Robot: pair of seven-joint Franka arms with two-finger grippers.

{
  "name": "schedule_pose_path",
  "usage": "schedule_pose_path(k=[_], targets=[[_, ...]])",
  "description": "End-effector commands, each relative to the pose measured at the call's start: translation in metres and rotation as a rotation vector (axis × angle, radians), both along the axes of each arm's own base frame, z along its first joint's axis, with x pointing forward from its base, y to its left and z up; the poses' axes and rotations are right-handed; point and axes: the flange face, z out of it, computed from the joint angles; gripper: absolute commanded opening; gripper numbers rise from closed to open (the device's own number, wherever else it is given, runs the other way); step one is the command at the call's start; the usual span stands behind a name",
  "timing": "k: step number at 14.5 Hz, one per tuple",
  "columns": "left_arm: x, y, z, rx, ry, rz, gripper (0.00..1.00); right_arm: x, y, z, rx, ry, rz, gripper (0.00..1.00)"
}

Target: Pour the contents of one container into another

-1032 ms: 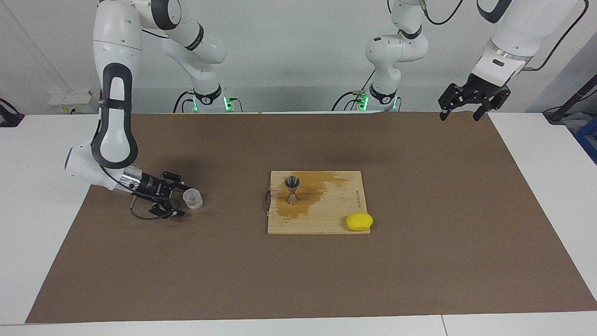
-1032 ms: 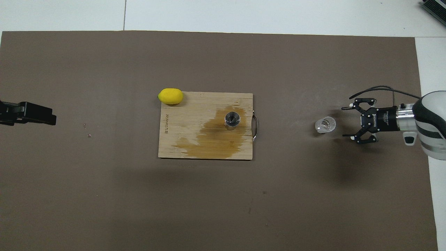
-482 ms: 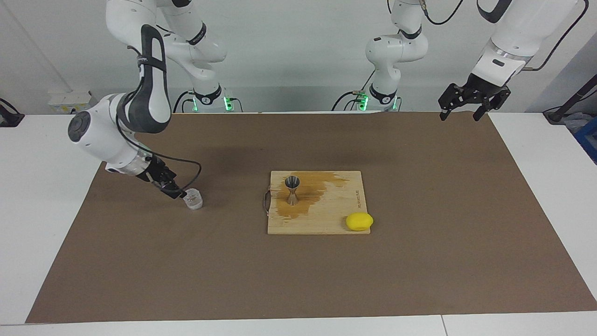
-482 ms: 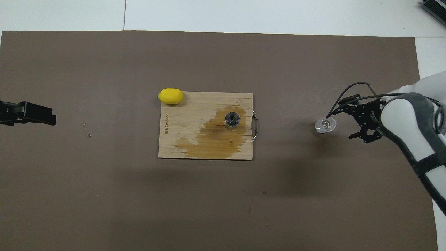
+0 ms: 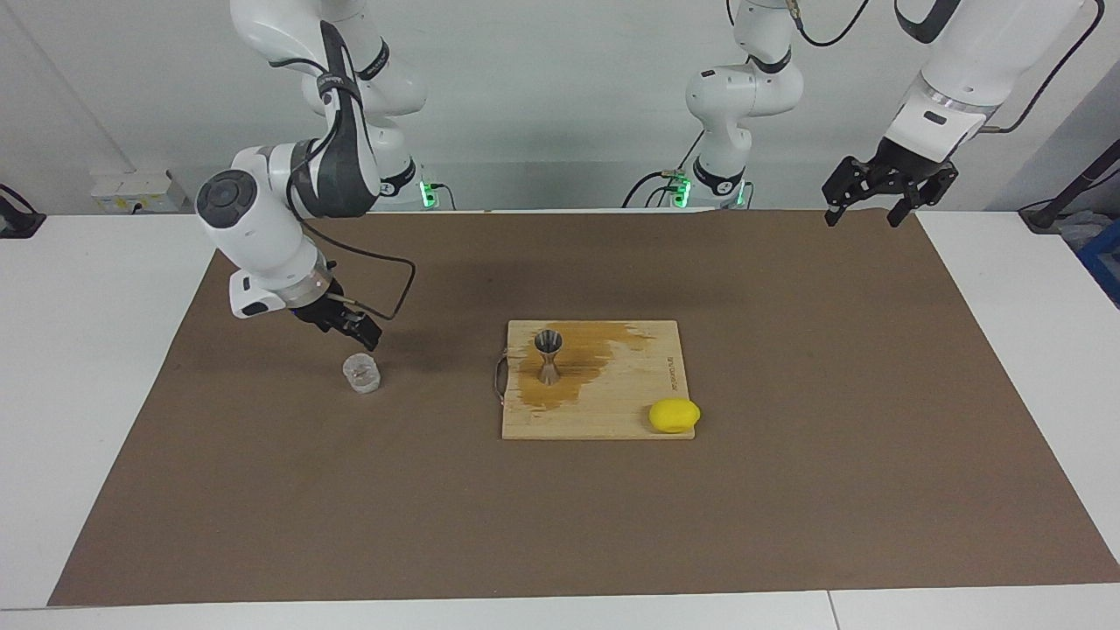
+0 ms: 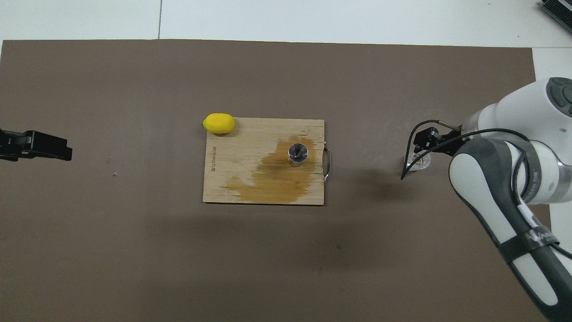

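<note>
A: In the facing view, how do the arms stand?

B: The right arm folds down from its base, wrist bent, so that the right gripper point(image 5: 354, 331) hangs just above the glass tumbler point(image 5: 361, 374) without touching it. Its jaws are spread wide and hold nothing. The left gripper point(image 5: 884, 192) waits raised over the middle of the brown mat's point(image 5: 787, 490) edge at the left arm's end of the tabletop point(image 5: 1032, 306), jaws wide apart and empty.

A: Where are the containers?

B: The tumbler stands upright on the mat toward the right arm's end, well apart from the wooden board point(image 5: 612, 411). The silver jigger point(image 5: 549, 354) stands upright on the board, on a dark wet stain point(image 5: 582, 363). A lemon point(image 5: 674, 415) lies at the board's corner farthest from the robots, toward the left arm's end. Nothing lies between tumbler and board.

A: And overhead?

B: The right arm sweeps in from the bottom corner, and the right gripper point(image 6: 424, 139) and its cable partly cover the tumbler point(image 6: 419, 163). The jigger point(image 6: 297, 153) shows its open mouth, near the board's point(image 6: 232, 179) metal handle point(image 6: 327, 162). The lemon point(image 6: 218, 124) sits at the board's edge. The left gripper point(image 6: 35, 145) barely enters the frame.
</note>
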Motion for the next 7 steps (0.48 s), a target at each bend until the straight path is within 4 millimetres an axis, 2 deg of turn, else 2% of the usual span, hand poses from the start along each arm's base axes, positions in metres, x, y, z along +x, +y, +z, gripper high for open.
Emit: schedule_pose_path(k=[1, 5, 7], targets=[[-0.001, 0.004, -0.002, 0.018, -0.01, -0.001, 1.0, -0.011, -0.007, 0.054, -0.029, -0.058, 0.108, 1.0], [-0.001, 0.004, -0.001, 0.018, -0.011, -0.001, 1.0, -0.006, -0.011, 0.151, -0.073, -0.07, 0.135, 1.0], [-0.001, 0.004, -0.001, 0.018, -0.011, -0.001, 1.0, -0.004, -0.02, 0.183, -0.097, -0.1, 0.157, 1.0]])
